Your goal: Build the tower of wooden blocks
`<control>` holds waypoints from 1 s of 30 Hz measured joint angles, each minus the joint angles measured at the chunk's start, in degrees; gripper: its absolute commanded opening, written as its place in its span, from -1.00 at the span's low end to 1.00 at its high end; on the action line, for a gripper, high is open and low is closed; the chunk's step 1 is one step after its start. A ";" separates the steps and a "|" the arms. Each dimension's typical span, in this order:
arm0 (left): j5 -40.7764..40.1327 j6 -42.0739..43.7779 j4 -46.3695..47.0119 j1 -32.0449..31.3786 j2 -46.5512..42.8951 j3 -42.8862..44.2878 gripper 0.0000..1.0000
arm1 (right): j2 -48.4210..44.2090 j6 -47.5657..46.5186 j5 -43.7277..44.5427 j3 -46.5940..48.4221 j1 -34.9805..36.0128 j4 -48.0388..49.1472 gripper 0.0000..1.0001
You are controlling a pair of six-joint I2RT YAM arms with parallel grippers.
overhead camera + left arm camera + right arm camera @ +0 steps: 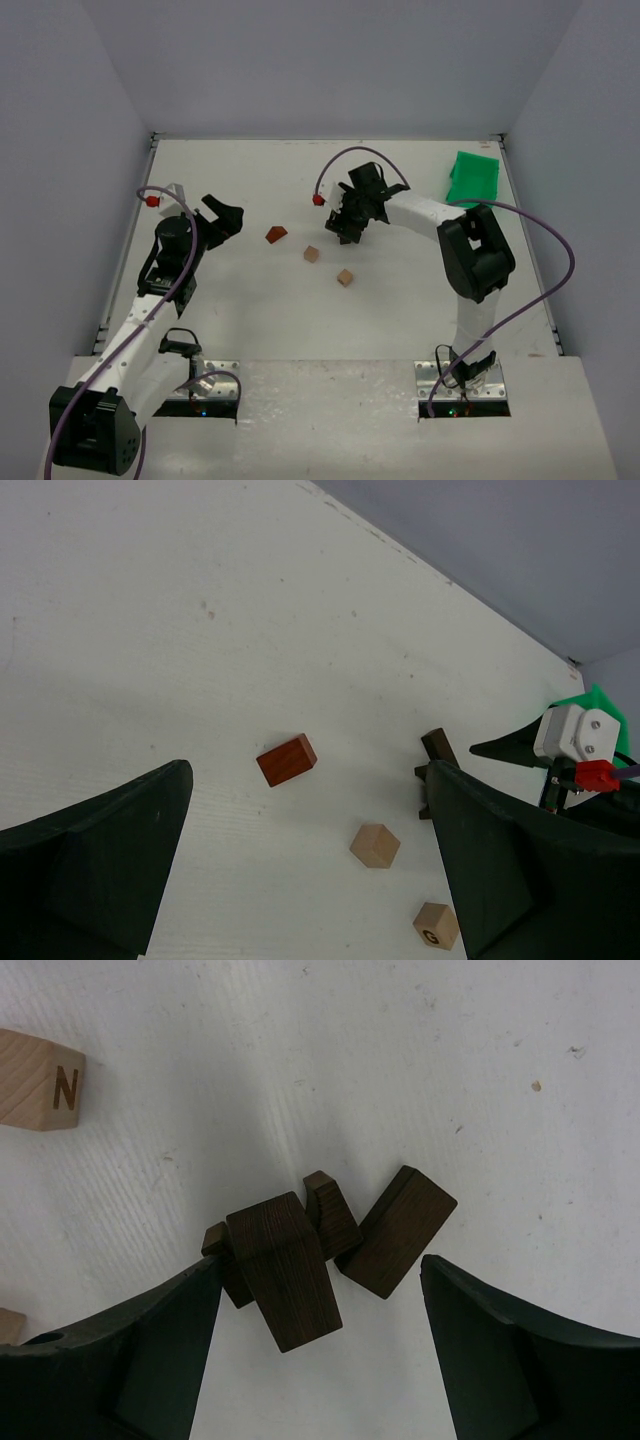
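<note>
Blocks lie mid-table: a red-brown block (287, 760) right of the left gripper (225, 217), whose jaws are spread wide, then a tan N block (38, 1080) and a tan G block (436, 925). Dark blocks (290, 1280) sit jumbled between the right gripper's (348, 232) parted jaws.

Reddish-brown block (287, 760), N-marked tan block (375, 845) and G-marked tan block (436, 925) lie apart on the table (200, 580).

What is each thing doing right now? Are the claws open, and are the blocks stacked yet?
left gripper: open, empty, above the table.
right gripper: open, one finger on each side of the dark blocks.
dark blocks: jumbled, leaning together, not stacked.
red-brown block: lying flat, alone.
tan blocks: two, lying apart, unstacked.
green bin: far right corner, away from the blocks.
</note>
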 measured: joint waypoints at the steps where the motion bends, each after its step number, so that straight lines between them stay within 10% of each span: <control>1: 0.00 0.00 0.02 0.00 0.07 0.00 1.00 | 0.11 0.00 -0.11 0.01 0.00 0.04 0.45; 10: 0.00 0.00 0.01 0.00 0.52 0.00 1.00 | 0.47 0.70 -0.23 0.10 0.00 0.02 -0.31; 20: 0.00 0.00 0.01 0.00 0.52 -0.01 1.00 | -2.57 4.02 -0.65 0.09 0.06 -1.05 -0.65; 30: 0.04 0.01 -0.01 0.00 0.44 -0.11 1.00 | -12.86 8.75 -1.59 -0.07 0.09 -2.78 -0.11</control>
